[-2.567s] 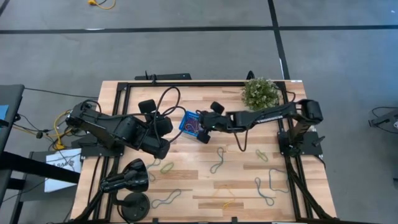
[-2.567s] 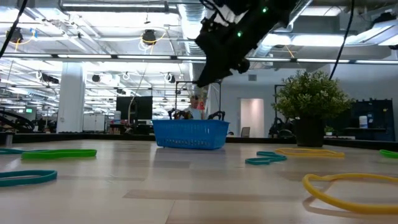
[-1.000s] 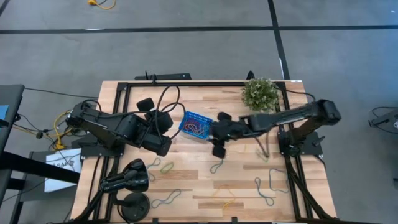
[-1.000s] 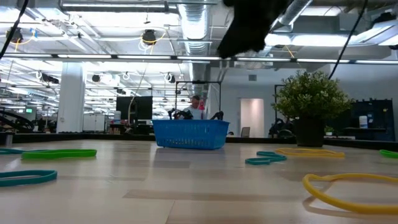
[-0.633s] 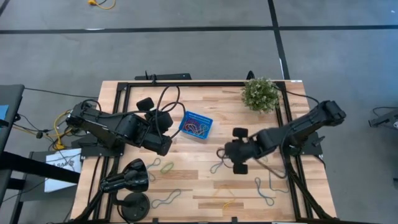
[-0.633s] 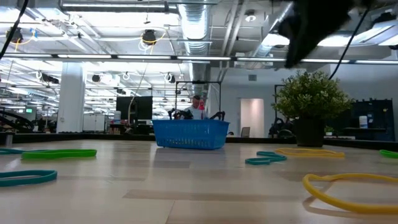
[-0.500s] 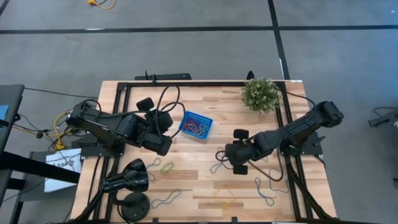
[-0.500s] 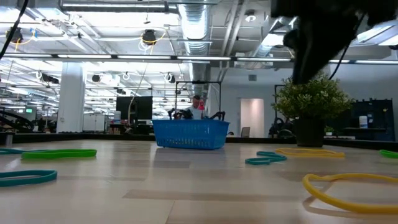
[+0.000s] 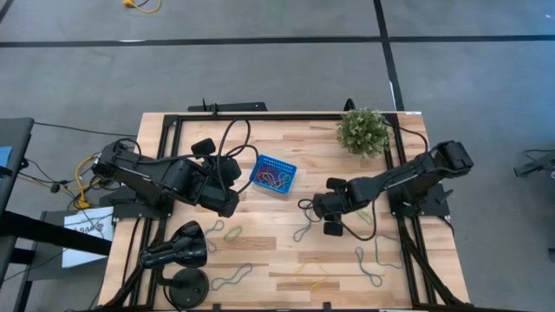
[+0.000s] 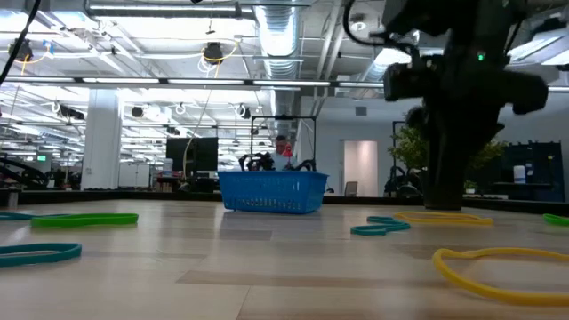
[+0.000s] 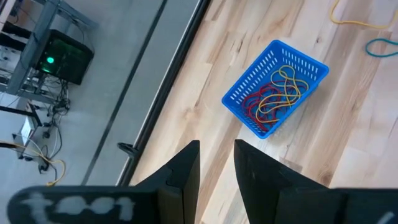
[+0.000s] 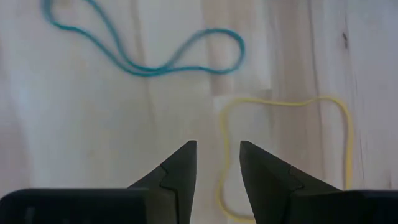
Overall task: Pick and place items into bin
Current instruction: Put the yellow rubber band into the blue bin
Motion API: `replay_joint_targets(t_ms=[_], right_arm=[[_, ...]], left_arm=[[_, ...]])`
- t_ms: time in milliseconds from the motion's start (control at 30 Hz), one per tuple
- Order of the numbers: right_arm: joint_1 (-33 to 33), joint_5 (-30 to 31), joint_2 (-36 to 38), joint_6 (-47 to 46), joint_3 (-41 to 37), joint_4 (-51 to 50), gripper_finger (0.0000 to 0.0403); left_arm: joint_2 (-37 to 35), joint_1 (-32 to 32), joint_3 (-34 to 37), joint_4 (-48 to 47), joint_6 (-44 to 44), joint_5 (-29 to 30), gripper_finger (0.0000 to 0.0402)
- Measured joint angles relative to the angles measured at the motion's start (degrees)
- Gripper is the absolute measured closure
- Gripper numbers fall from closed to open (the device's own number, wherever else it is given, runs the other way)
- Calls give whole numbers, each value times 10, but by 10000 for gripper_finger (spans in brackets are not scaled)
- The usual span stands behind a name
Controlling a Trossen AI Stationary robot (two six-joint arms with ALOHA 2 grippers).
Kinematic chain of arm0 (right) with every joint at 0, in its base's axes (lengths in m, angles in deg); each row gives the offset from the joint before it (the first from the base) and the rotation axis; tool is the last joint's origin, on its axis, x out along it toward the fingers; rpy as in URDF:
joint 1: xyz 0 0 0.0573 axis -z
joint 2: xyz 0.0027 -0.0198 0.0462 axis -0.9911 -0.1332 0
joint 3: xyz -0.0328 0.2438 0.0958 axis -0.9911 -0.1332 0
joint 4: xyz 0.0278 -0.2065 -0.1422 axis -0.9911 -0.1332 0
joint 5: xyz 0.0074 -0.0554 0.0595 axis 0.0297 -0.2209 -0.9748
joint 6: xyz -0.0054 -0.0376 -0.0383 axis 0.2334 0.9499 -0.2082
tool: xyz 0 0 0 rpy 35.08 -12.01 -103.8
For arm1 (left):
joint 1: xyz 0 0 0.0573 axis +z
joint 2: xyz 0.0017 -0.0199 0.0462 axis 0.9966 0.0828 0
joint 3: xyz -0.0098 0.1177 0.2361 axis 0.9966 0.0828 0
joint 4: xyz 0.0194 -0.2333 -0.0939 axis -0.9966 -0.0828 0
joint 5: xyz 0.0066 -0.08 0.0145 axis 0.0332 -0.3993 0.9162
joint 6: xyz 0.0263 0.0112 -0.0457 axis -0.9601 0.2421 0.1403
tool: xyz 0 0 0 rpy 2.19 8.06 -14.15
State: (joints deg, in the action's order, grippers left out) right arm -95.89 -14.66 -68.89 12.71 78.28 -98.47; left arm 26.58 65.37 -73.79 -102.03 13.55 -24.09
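One thin floppy yellow rubber loop (image 12: 283, 149) lies on the wood right ahead of your right gripper (image 12: 217, 163), whose jaws stand part-open and empty; likely light and limp, so pinch one strand.

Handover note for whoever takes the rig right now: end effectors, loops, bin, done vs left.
Right end effector: open, empty, over the table right of the bin, with a teal loop and a yellow loop under its wrist camera.
Left end effector: open, empty, parked left of the bin.
Done: several red and yellow loops in bin.
Left: about eight loops on the table, along the front half and right side. Likely next pick is the yellow or teal loop under the right arm.
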Motion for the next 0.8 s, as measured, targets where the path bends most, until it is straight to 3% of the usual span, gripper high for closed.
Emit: replay_joint_targets(t_ms=[800], right_arm=[[28, -27, -70, 17, -32, 58, 285]], left_arm=[[0, 0, 0, 0, -2, 2, 313]])
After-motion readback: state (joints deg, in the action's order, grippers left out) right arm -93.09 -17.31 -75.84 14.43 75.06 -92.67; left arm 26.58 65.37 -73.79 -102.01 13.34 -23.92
